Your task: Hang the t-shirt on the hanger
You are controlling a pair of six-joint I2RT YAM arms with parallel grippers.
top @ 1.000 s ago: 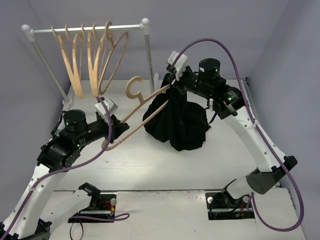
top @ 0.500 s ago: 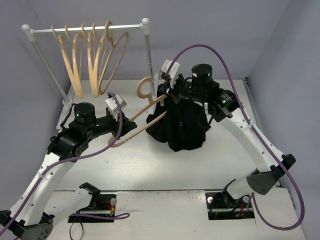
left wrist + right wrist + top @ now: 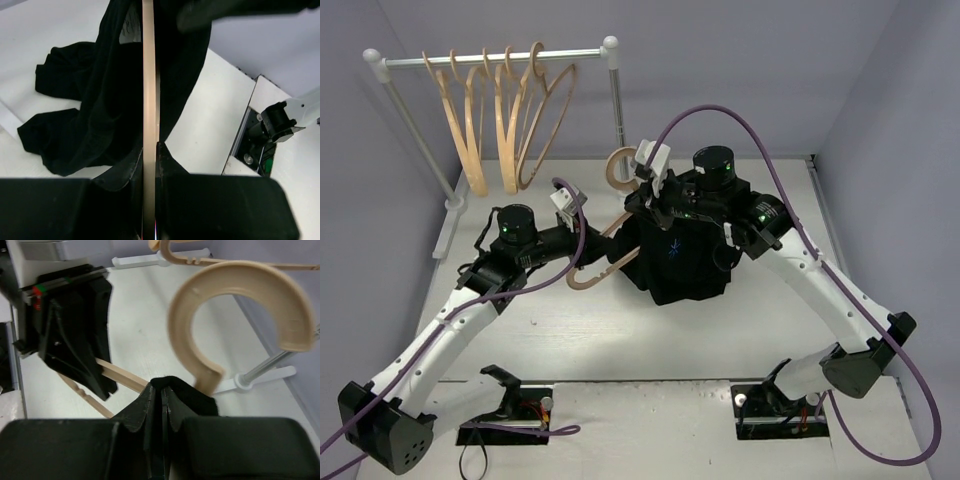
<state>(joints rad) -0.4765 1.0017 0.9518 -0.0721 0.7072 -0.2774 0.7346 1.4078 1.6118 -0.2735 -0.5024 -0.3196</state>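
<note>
My left gripper [image 3: 588,247] is shut on one end of the pale wooden hanger [image 3: 603,262]; in the left wrist view [image 3: 150,150] the hanger [image 3: 149,75] runs straight up between the fingers into the black t-shirt [image 3: 100,100]. My right gripper [image 3: 642,190] is shut on the t-shirt [image 3: 680,255] at its top and holds it up over the table, its blue mark facing the camera. The hanger's far arm goes into the shirt and its rounded hook [image 3: 619,165] sticks out beside the collar. In the right wrist view my right gripper [image 3: 161,392] pinches black fabric [image 3: 192,396] just below the hook [image 3: 240,310].
A white rail [image 3: 490,58] at the back left carries several identical wooden hangers [image 3: 510,115]. Its right post [image 3: 616,95] stands just behind the held hook. Purple cables loop over both arms. Grey walls close the back and sides.
My left gripper has pushed the hanger to the right and further into the shirt. My right gripper has moved left and forward with the shirt, which now hangs flatter with the blue mark showing.
</note>
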